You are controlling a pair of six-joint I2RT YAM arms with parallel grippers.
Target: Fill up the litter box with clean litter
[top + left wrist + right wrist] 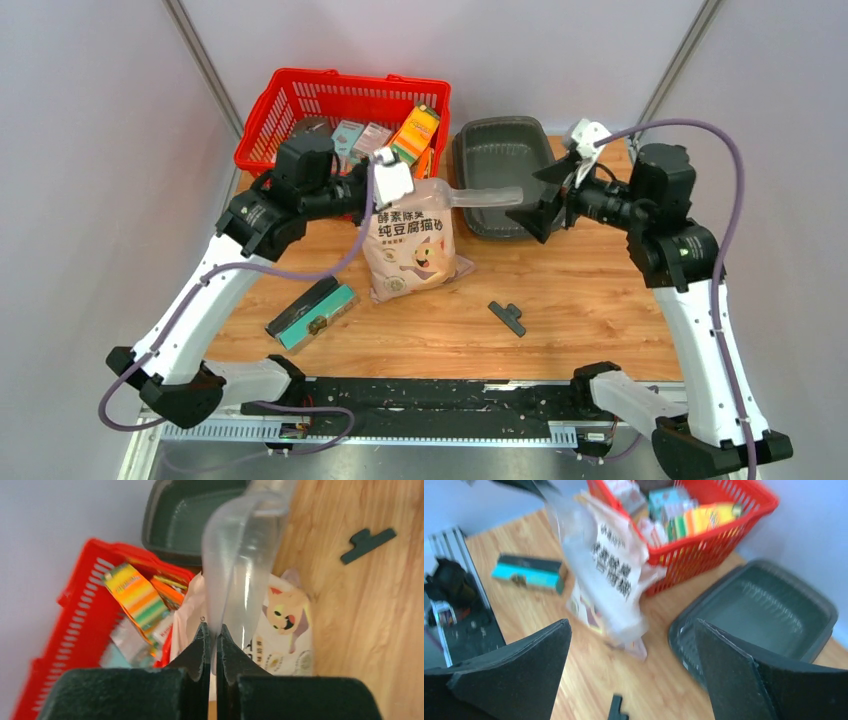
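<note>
Nearest the arm bases, a black clip (507, 317) lies at 4 o'clock from the pinkish bag (408, 250) and a teal-and-black box (312, 310) lies at 8 o'clock. The bag is a soft pouch slumped on the table (600, 290). It is likely heavy, with the clean litter shifting inside, so I judge it best taken by its upper edge with support underneath, not pinched mid-panel. Over its top the left gripper (211, 632) is clenched on the wide end of a clear plastic scoop (240, 565). The scoop looks stiff, light and slick, apt to twist in a 2-finger pinch. At 3 o'clock from the scoop's handle the right gripper (547, 200) gapes wide, holding nothing. At 1 o'clock from the bag sits the litter box (500, 160), its floor bare; the red basket (262, 130) stands at 11 o'clock. The bag's mouth is hidden under the left gripper, so whether it is open is unclear. No granules show anywhere, the see-through scoop may or may not carry any, and the right wrist view is blurred.
</note>
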